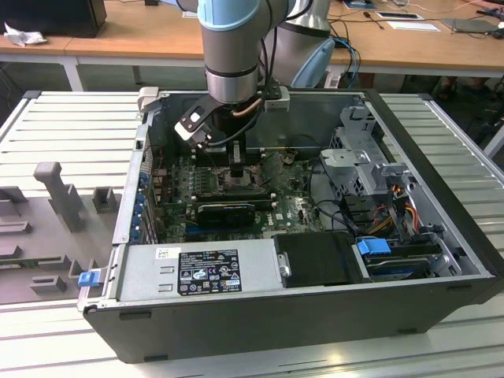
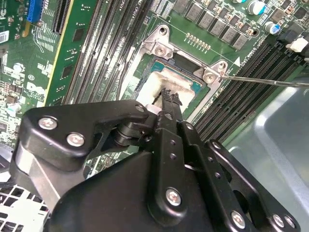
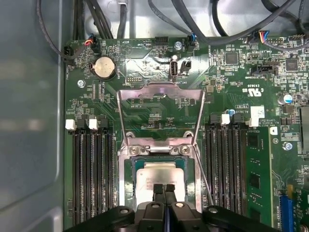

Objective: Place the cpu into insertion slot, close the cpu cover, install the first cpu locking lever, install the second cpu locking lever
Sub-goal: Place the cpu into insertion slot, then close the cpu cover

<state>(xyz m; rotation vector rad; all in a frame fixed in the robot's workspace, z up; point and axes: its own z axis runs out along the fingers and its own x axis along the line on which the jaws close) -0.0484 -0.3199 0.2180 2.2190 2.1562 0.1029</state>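
Note:
The cpu [image 3: 149, 175], a pale square chip, lies flat in the insertion slot [image 3: 126, 170] on the green motherboard. My gripper [image 3: 164, 188] hangs right above it, its two black fingers pressed together with their tips at the chip's face. In the second wrist view the gripper [image 2: 169, 96] points onto the cpu [image 2: 166, 77]. The cpu cover [image 3: 161, 87], a thin metal frame with a cut-out centre, stands swung open away from the socket. A thin locking lever [image 3: 202, 169] runs beside the slot. In the exterior view the gripper [image 1: 236, 169] reaches down into the open computer case [image 1: 441, 197].
Long black memory slots [image 3: 91, 174] flank the socket on both sides. Cables [image 3: 217, 34] cross the board's far edge near a coin battery [image 3: 103, 67]. A power supply [image 1: 205, 272] and drive cage [image 1: 366, 161] crowd the case. A grey fixture [image 1: 59, 197] stands outside it.

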